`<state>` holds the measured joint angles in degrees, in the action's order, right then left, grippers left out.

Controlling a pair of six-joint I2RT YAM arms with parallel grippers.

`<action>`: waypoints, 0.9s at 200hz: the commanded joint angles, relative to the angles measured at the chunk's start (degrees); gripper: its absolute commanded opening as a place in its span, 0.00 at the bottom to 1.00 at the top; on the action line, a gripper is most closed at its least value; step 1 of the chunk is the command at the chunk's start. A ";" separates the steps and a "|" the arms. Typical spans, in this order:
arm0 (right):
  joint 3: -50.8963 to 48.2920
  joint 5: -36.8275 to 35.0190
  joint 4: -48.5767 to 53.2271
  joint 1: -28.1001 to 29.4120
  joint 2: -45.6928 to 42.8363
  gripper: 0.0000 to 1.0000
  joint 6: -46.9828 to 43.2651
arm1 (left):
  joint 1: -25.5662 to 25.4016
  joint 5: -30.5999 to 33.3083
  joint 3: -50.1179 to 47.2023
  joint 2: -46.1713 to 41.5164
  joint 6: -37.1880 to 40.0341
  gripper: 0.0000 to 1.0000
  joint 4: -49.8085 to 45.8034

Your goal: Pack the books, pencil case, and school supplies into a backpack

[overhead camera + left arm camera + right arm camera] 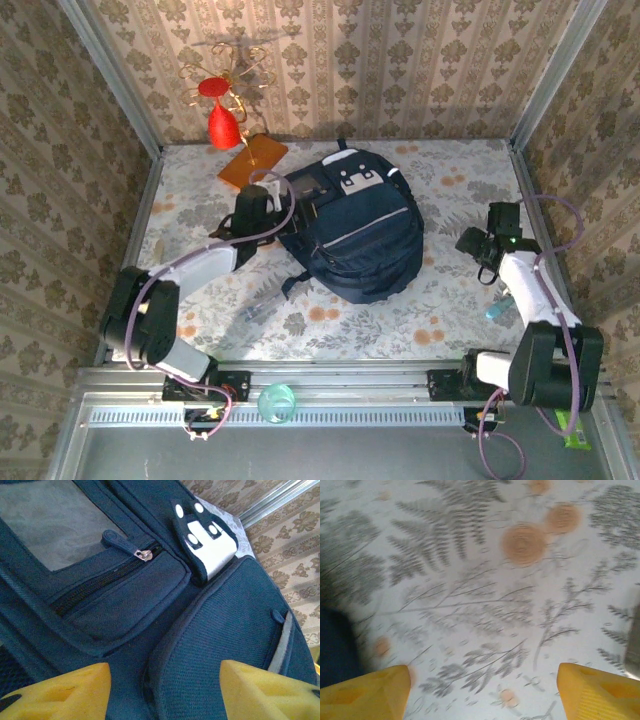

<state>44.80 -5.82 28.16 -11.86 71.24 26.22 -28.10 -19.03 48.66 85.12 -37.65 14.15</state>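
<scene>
The backpack (355, 240) lies flat mid-table, front up, its top toward the far wall. The left gripper (165, 692) hovers at its upper left corner with the jaws apart and nothing between them but navy fabric below. Just ahead of it sit a zip pull (145, 555) and the grey-white patch (212, 547). The right gripper (482, 692) is also spread and empty, low over the table (470, 605) off the backpack's right side. That view is blurred, so the arm is likely in motion. Whether the main compartment is open cannot be told from here. The nearest risk is on the left. With the fingers this close to loose cloth, a closing move could pinch a fold or strap instead of the zip pull, and a pull would then drag the whole backpack rather than work the zip. A drag toward the far edge could push it into the orange slab (252, 160) beside its top. A small clear piece (255, 313) lies near the left forearm, well short of the backpack, and a low sweep of that arm could knock it away. A pale blue piece (497, 310) lies just beside the right forearm and faces the same hazard. It is also slim enough to slip from a careless pinch.
</scene>
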 commanded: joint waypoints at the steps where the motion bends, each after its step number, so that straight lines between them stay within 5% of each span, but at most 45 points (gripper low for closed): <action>1: 1.16 -1.78 1.18 -4.66 4.03 0.81 1.63 | -0.66 3.22 -1.80 -4.18 4.00 0.61 2.17; 20: -1.10 2.00 -1.90 -8.02 6.00 0.83 3.32 | -1.41 5.11 -2.48 -5.02 5.08 0.62 2.11; 118: -8.04 -6.38 -6.98 -12.26 -5.44 0.96 6.49 | -6.51 6.93 3.06 -0.87 2.96 0.62 -1.43; 180: -7.97 -1.82 -7.31 -19.21 0.78 0.97 9.12 | -7.15 2.08 9.53 5.15 1.22 0.62 -4.35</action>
<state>37.74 -9.21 21.12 -30.24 70.00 33.50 -34.85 -14.63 55.59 89.54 -35.35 11.64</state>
